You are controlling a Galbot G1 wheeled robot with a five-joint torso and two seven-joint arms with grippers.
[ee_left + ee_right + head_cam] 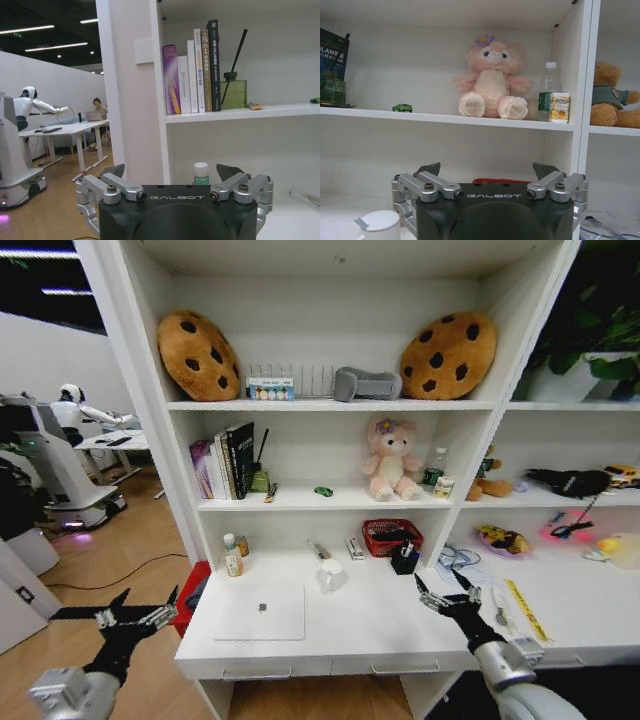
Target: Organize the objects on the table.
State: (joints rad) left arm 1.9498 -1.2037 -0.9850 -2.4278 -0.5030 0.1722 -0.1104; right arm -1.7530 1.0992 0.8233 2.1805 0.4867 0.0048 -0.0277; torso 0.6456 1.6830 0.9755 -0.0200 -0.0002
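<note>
A closed silver laptop lies flat on the white table, towards its left end. A yellow ruler and a spoon lie on the table's right part. On the shelf above sits a small green toy car, and a pen lies at the back of the table. My right gripper hovers open and holding nothing over the table, right of the laptop. My left gripper hangs open over the floor, left of the table.
A white cup, a red basket, a black box and a small bottle stand behind the laptop. Upright books, a pink plush and a small tin fill the shelf above.
</note>
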